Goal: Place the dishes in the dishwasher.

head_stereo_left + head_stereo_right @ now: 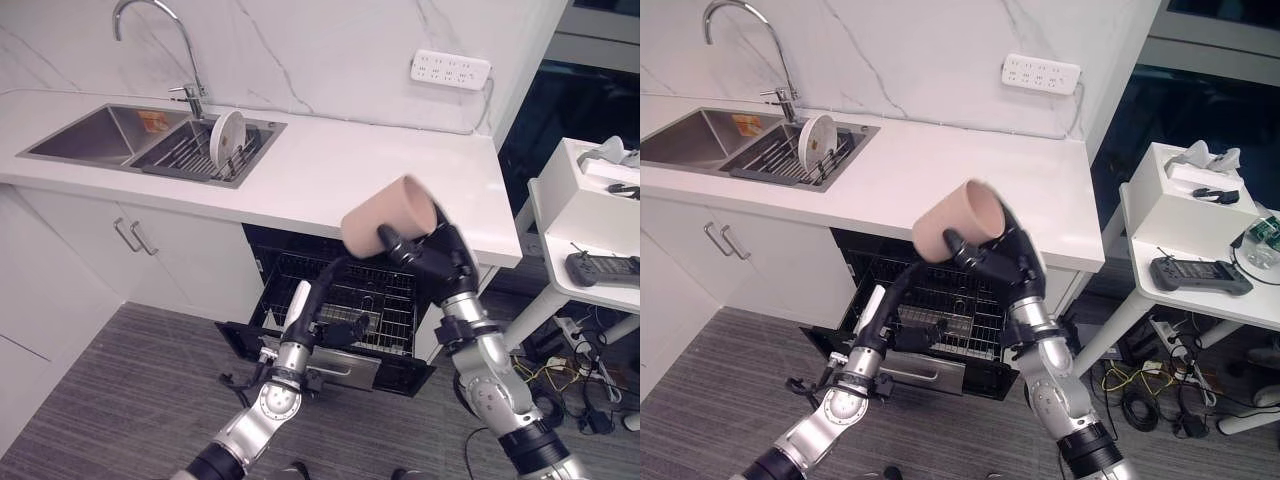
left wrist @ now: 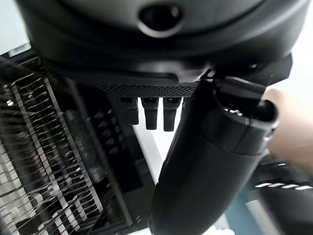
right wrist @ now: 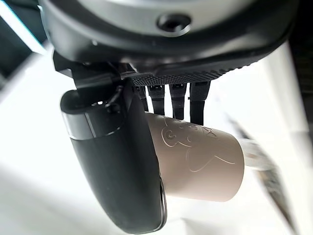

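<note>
The right hand [image 1: 430, 255] grips one pinkish-beige cup [image 1: 388, 219], thumb and fingers curled round it, tilted in the air above the open dishwasher [image 1: 330, 310] and level with the front edge of the white counter [image 1: 330, 170]. The pulled-out wire rack [image 1: 350, 300] lies below it. The left hand [image 1: 325, 310] hovers above the rack; whether its fingers hold anything cannot be told. One white plate [image 1: 227, 138] stands upright in the sink [image 1: 110, 135] drainer, well apart.
</note>
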Motion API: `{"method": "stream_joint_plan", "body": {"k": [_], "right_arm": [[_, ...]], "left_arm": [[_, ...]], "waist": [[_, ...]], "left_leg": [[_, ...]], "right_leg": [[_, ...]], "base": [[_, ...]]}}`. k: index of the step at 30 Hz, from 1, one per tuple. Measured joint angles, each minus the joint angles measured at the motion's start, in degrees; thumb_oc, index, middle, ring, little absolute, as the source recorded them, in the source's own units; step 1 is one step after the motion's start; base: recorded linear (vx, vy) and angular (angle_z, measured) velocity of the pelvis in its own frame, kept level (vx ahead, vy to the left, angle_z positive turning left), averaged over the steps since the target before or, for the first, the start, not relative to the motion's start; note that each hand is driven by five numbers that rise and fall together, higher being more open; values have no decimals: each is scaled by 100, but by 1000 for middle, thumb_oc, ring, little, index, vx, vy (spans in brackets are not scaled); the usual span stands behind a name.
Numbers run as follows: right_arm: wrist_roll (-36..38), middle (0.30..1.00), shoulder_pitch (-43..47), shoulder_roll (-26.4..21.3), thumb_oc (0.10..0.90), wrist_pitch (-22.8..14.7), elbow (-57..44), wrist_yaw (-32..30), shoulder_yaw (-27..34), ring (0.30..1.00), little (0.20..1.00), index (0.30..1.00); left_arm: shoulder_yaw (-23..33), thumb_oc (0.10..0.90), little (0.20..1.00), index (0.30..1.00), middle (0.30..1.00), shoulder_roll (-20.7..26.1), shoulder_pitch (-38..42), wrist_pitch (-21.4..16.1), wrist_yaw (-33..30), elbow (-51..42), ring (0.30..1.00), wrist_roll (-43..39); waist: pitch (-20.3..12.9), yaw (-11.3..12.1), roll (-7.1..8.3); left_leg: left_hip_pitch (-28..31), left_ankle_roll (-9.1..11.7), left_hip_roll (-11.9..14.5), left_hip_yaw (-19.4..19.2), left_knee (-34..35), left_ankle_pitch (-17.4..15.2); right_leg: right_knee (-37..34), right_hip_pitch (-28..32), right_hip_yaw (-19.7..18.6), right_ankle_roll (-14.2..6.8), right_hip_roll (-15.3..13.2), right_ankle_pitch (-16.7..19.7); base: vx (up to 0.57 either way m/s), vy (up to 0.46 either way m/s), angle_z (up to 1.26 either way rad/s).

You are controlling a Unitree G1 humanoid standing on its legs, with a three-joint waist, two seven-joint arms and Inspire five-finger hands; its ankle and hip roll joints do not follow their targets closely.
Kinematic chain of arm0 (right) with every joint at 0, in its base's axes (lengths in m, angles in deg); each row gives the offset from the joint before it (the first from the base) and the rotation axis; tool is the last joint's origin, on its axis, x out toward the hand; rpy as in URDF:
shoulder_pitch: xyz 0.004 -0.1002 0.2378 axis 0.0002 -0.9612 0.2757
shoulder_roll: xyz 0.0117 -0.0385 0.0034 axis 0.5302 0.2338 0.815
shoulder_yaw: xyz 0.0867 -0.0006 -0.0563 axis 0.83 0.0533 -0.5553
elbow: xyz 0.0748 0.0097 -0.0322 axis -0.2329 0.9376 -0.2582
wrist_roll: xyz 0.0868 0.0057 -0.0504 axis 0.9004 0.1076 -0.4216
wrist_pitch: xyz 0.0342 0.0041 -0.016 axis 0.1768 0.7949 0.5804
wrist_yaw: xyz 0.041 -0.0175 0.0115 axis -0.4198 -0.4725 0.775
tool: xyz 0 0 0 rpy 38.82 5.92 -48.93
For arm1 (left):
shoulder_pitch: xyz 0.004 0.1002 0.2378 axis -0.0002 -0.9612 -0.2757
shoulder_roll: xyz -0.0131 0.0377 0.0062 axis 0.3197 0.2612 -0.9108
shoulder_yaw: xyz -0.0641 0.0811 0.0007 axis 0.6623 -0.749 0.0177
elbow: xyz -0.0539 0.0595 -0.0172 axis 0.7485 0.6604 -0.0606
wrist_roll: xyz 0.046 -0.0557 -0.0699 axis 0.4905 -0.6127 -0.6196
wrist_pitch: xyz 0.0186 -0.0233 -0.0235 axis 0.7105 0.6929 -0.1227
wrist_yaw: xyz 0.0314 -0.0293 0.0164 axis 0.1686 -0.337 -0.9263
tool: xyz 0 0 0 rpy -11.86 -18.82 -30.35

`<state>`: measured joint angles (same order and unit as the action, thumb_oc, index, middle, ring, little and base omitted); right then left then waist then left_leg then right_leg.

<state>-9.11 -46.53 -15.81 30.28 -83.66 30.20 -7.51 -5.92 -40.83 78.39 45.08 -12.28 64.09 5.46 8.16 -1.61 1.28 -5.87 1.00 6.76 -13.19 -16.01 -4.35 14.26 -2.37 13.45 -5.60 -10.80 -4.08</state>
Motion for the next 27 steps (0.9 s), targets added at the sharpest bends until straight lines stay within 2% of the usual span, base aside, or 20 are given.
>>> {"method": "stream_joint_plan", "body": {"k": [4, 11, 14, 21, 24, 27], "right_arm": [[12, 300, -7, -3, 400, -223, -56, -160, 379, 300, 300, 300], [11, 300, -35, 2, 400, -230, -55, -156, 369, 300, 300, 300], [4, 300, -31, -2, 400, -110, 87, -64, 373, 300, 300, 300], [-23, 300, -126, -84, 400, 424, 729, 212, 359, 300, 300, 300], [-234, 300, -247, -140, 400, 557, 744, 381, 357, 300, 300, 300], [-571, 300, -214, -261, 400, 714, 1053, 510, 293, 300, 300, 300]], "left_arm": [[58, 800, 900, 900, 900, -11, -4, 2, -61, 3, 900, 72], [415, 800, 900, 900, 900, 63, -93, -4, -153, 7, 900, 492], [553, 800, 900, 900, 900, 246, -126, 3, -154, 17, 900, 908], [805, 800, 900, 900, 900, 805, -103, 49, -254, 368, 900, 2039], [970, 800, 900, 900, 900, 963, -101, 43, -280, 407, 900, 2433], [1128, 800, 900, 900, 900, 1330, -88, -87, -383, 407, 900, 3173]], "waist": [[2, -6, -36], [3, 9, -54], [3, 11, -56], [-1, 24, -112], [-2, 22, -164], [-1, 39, -237]], "left_leg": [[12, 0, 8, -21, 2, 1], [15, -2, 4, -20, 1, 4], [24, -3, 1, -20, 2, 6], [58, 3, -21, -4, 30, 20], [58, -2, -62, 38, 45, 29], [90, -23, -114, 106, 83, 50]], "right_leg": [[14, -6, -22, 3, 5, -2], [37, -8, -23, 2, -2, -9], [52, -7, -26, 2, -7, -17], [124, 0, -16, 5, -39, -69], [160, 9, 25, -3, -80, -96], [187, 76, 108, -20, -128, -118]], "base": [[9, -6, -2], [16, 5, 0], [23, 13, 0], [44, 18, 2], [52, 35, 9], [50, 55, 14]]}}
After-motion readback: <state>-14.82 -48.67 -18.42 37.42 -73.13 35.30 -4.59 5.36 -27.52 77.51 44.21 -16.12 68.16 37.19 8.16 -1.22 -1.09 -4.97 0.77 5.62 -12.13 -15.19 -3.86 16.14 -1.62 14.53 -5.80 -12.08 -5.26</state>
